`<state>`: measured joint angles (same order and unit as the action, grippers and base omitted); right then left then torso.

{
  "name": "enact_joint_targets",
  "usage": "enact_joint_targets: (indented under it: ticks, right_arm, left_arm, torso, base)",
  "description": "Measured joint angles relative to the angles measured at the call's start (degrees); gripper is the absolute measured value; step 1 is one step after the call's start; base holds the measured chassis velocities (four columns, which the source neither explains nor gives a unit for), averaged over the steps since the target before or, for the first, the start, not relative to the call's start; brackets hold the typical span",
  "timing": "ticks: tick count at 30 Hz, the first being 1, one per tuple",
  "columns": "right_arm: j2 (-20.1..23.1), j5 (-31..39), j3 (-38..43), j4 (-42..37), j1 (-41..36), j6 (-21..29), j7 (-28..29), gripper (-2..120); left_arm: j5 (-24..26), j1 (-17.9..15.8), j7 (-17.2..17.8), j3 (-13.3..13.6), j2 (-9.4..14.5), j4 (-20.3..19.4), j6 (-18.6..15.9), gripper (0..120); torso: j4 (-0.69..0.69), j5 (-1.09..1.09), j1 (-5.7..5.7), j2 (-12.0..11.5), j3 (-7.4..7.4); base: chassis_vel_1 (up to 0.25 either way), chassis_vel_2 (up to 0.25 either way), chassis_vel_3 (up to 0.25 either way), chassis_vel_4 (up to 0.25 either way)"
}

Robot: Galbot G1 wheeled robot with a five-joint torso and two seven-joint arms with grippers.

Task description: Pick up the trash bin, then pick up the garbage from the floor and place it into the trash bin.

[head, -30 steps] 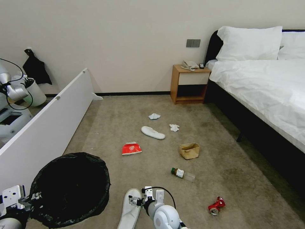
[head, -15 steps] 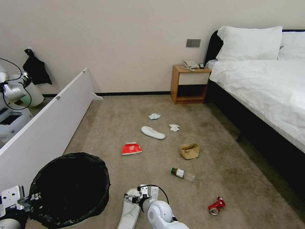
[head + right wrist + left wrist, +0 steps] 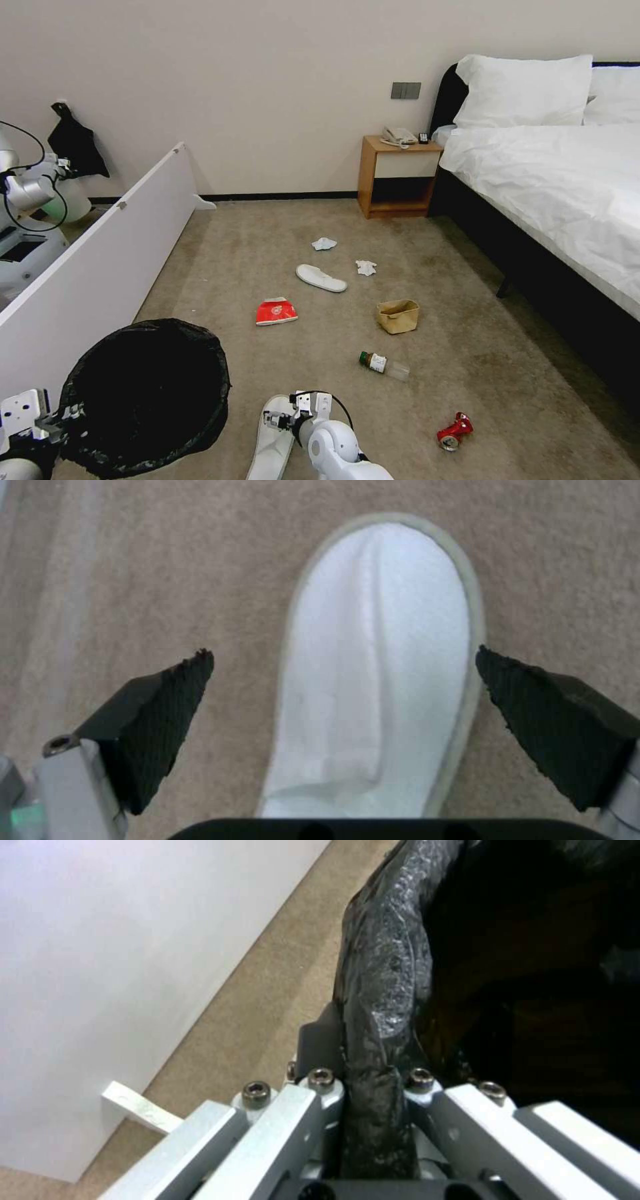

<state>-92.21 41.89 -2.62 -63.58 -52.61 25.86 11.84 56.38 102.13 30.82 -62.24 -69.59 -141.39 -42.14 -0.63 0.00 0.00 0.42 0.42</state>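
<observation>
**Right gripper shifted over the near slipper; bin held at the left**

Compared with a second earlier, the right gripper [image 3: 280, 421] had moved left and lower, sitting over the toe of the near slipper [image 3: 272, 443] on the floor [image 3: 467, 333]. In the right wrist view its pads [image 3: 167, 720] stood spread wide, one on each side of the slipper [image 3: 380, 680], not touching it.

The left gripper [image 3: 363, 1090] remained pinched on the bag-covered rim of the trash bin [image 3: 143, 393], which had barely moved.

The far slipper [image 3: 321, 277], red packet [image 3: 275, 311], paper bag [image 3: 398, 315], bottle [image 3: 384, 365], crushed can [image 3: 455, 431] and two tissues [image 3: 324, 243] lay where they had been.
</observation>
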Motion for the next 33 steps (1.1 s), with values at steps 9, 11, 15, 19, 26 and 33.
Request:
enact_joint_targets:
  ticks: [9,11,15,19,26,33]
  right_arm:
    - [0.02,-0.1,0.44,2.67,0.64,-0.34,-0.89,92]
    - [0.03,-0.32,0.31,3.23,0.68,-0.5,-1.32,82]
    - [0.03,-0.83,0.16,3.36,0.68,-0.67,-1.54,70]
    - [0.05,-1.27,-0.02,3.36,0.68,-0.74,-1.61,57]
    - [0.06,-1.67,-0.03,3.5,0.47,-0.87,-1.72,28]
    - [0.06,-1.71,0.12,3.2,0.12,-0.87,-1.73,6]
  left_arm:
    - [0.03,0.01,0.05,-0.08,0.02,-0.03,0.0,3]
    - [0.05,-0.01,0.08,-0.11,0.02,-0.03,0.0,3]
    - [0.12,-0.01,0.1,-0.23,0.05,-0.03,0.0,3]
    - [0.31,0.03,0.13,-0.44,0.16,-0.03,0.0,3]
    - [0.36,0.04,0.14,-0.44,0.07,-0.03,0.0,3]
    - [0.37,-0.33,0.14,-0.24,0.11,0.09,0.0,3]
  torso:
    - [0.0,0.0,0.0,0.0,0.0]
    - [0.0,0.0,0.0,0.0,0.0]
    - [0.0,0.0,0.0,0.0,0.0]
    - [0.0,0.0,0.0,0.0,0.0]
    - [0.0,0.0,0.0,0.0,0.0]
    - [0.0,0.0,0.0,0.0,0.0]
  base:
    - [0.0,0.0,0.0,0.0]
    - [0.0,0.0,0.0,0.0]
    - [0.0,0.0,0.0,0.0]
    - [0.0,0.0,0.0,0.0]
    - [0.0,0.0,0.0,0.0]
    - [0.0,0.0,0.0,0.0]
